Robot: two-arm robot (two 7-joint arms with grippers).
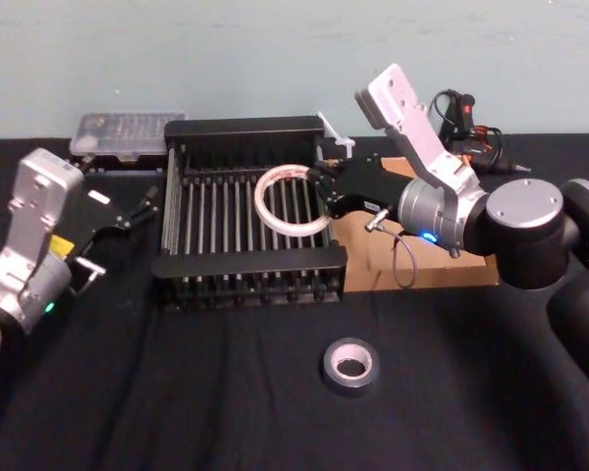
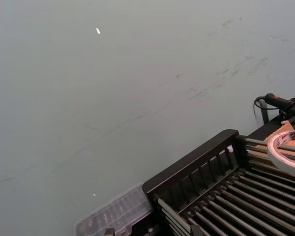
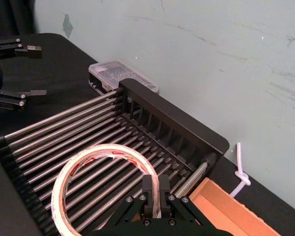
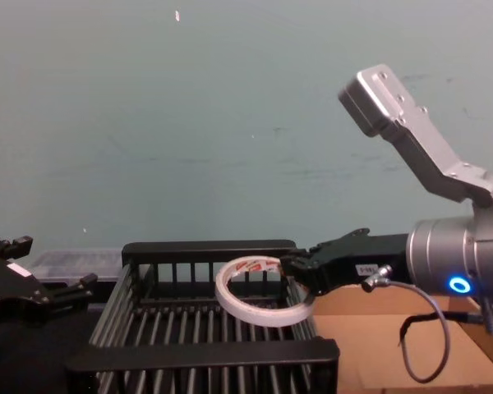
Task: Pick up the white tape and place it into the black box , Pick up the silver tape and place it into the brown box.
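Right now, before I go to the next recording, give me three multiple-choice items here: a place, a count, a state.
1. Where is the grey tape?
A. in the crate
B. in the cardboard tray
C. on the table before the crate
2. How many tape rolls?
A. one
B. two
C. three
3. The right gripper is
A. shut on the white tape
B. open and empty
C. shut on the grey tape
Answers: 1 C, it lies on the table, outside crate and tray. 2 B, one white, one grey. 3 A, it pinches the white ring over the crate; the left gripper sits open left of it.
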